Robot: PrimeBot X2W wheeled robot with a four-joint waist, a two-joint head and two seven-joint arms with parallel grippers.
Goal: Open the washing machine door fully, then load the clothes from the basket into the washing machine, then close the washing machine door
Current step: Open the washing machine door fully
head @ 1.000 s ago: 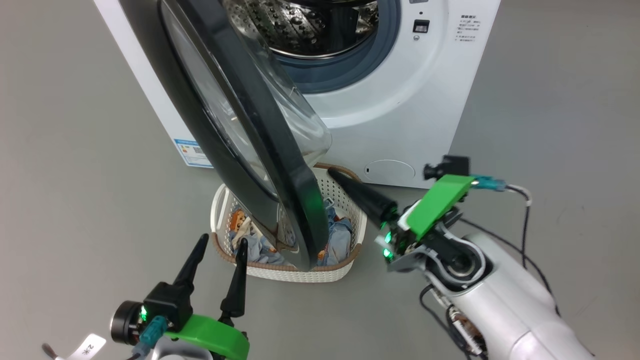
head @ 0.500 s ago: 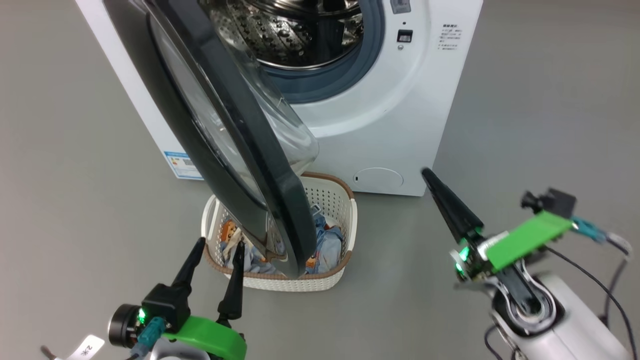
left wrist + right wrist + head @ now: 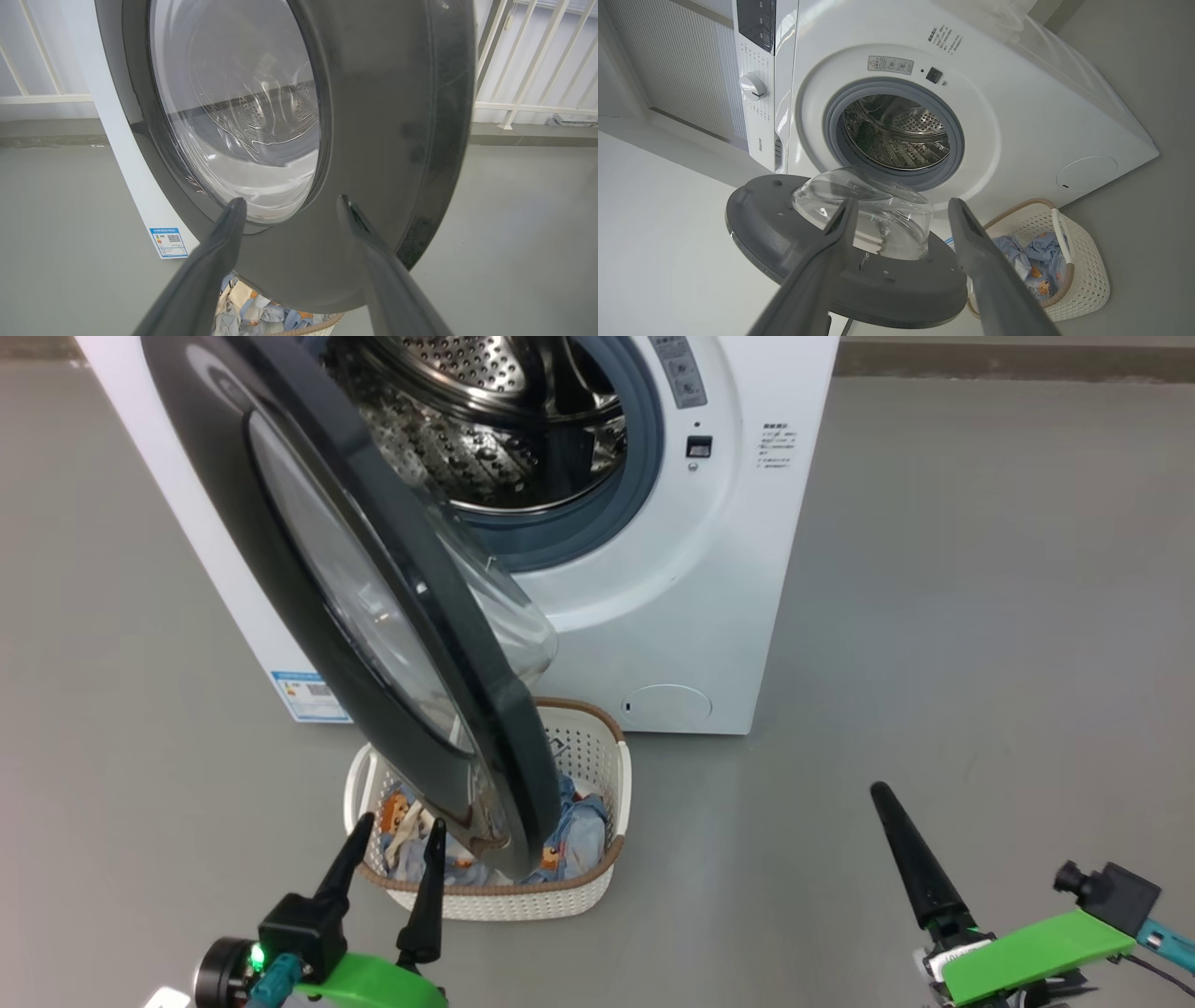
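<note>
While both pairs of jaws stand spread wide with nothing between them, the left jaws sit nearest the work. Their two dark fingers (image 3: 350,859) point up at the near rim of the basket (image 3: 523,901), and from the left wrist the same fingers (image 3: 210,261) frame the lower outer face of the door (image 3: 383,140). I cannot tell whether the tips touch it or stop just short.

Just beyond the left jaws, the door (image 3: 485,709) stands swung out from the washing machine (image 3: 709,597), its black ring and clear glass facing them and its lower edge hanging over the middle of the basket. The clothes (image 3: 579,826), light blue with orange-brown bears, lie inside the basket on either side of that edge and peek out below the door in the left wrist view (image 3: 252,312).

The right jaws hang well apart from all this, off to the right over the bare grey floor (image 3: 980,616), with one finger (image 3: 915,859) showing from the head. From the right wrist, their fingers (image 3: 985,266) look across at the door's dark grey inner face (image 3: 784,242) and its bulging glass. Beyond lies the open steel drum (image 3: 901,135) of the washing machine (image 3: 1017,130), with the basket (image 3: 1083,280) and the clothes (image 3: 1036,261) off to one side.

Past the door, a blue sticker (image 3: 308,695) and a round cap (image 3: 666,707) mark the machine's lower front.
</note>
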